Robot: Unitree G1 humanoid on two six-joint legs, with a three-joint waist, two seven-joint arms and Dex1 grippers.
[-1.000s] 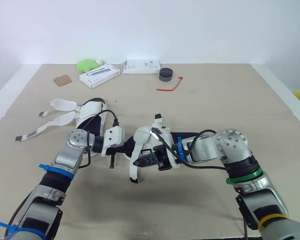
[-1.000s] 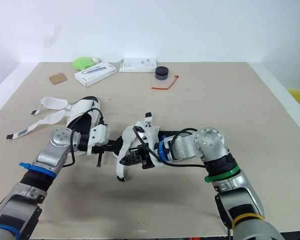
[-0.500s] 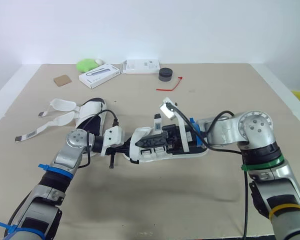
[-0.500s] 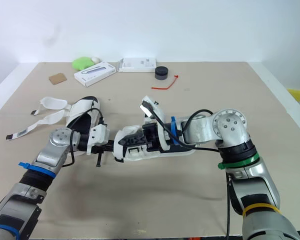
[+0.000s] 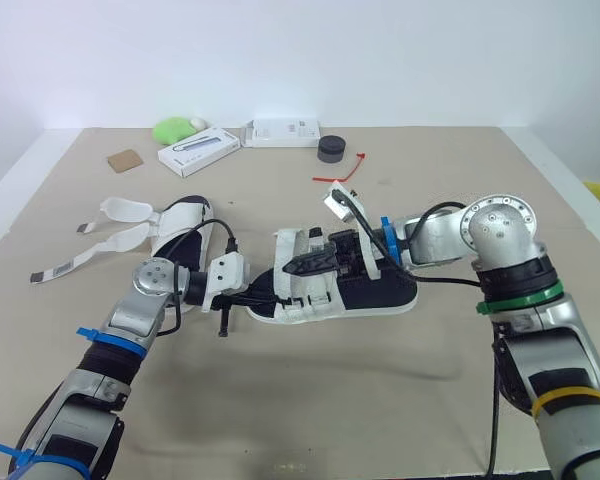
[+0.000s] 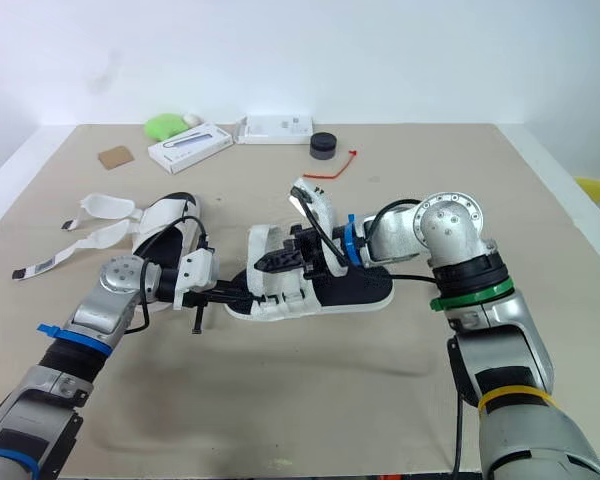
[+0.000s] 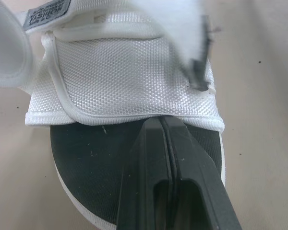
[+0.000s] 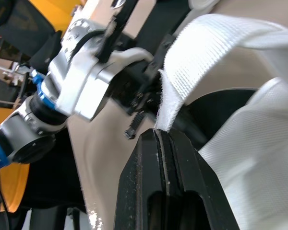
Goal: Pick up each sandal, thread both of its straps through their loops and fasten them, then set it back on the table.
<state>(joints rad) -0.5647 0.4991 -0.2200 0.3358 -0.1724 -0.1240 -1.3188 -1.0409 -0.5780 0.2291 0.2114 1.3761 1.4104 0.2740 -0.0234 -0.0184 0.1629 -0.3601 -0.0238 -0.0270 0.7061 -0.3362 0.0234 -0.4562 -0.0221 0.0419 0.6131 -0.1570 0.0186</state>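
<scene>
Head view: the sandal (image 5: 380, 290) lies sole down in the middle of the table (image 5: 430, 180), toe to the left. The left gripper (image 5: 252, 296) meets its toe. The right gripper (image 5: 292, 268) reaches in from the right, low over the forefoot. A second ago the sandal was tipped on its side; the left gripper has not shifted. A second sandal (image 5: 180, 228) lies to the left, a little farther, its straps loose.

Left wrist view: the fingers (image 7: 149, 163) are pressed together over the black footbed (image 7: 86, 158), tips at the hem of the white mesh front strap (image 7: 125, 72). Whether they nip that hem is hard to make out.

Right wrist view: the fingers (image 8: 144, 182) pinch the frayed end of a white webbing strap (image 8: 206, 48), whose far run is cut off.
</scene>
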